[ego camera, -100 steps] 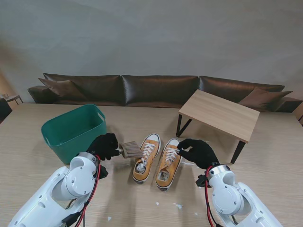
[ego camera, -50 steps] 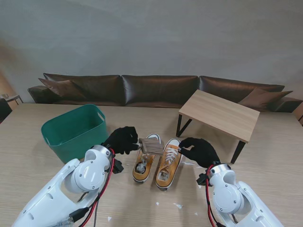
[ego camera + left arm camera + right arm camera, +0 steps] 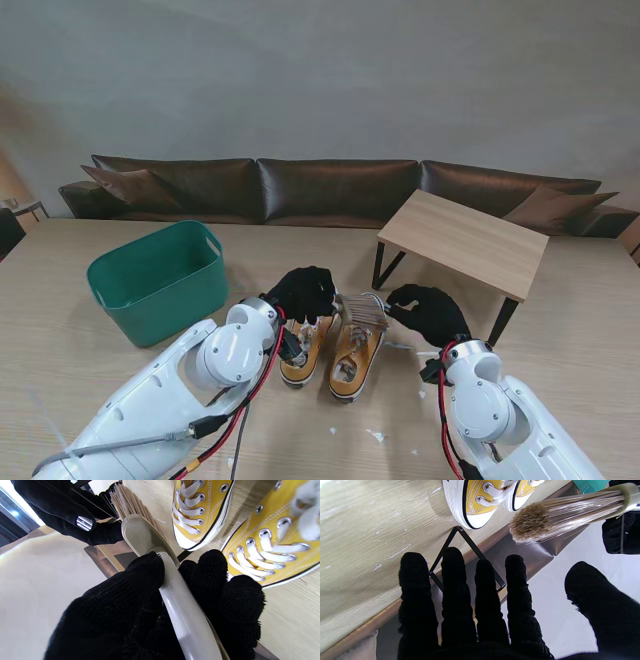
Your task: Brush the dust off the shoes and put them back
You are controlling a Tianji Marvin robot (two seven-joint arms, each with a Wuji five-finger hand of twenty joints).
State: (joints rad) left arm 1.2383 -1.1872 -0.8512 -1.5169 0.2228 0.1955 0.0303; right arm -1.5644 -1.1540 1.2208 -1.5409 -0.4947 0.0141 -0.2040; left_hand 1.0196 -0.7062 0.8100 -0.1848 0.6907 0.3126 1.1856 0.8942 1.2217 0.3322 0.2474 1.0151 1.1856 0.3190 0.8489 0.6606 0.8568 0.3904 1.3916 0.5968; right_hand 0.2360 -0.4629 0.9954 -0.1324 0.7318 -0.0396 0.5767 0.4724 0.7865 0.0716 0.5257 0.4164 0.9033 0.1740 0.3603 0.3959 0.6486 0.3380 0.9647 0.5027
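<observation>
my left hand (image 3: 302,292) grips the brush (image 3: 362,309), bristles over the right shoe (image 3: 356,352); at 3 o'clock, my right hand (image 3: 432,311) hovers open, empty.

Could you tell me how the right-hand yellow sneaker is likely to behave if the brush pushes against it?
The right sneaker looks like soft canvas with loose laces, so its upper would probably give under the brush. It stands free on the smooth table, so it may slide rather than tip, given its flat sole. The right hand, open beside it, could steady it.
</observation>
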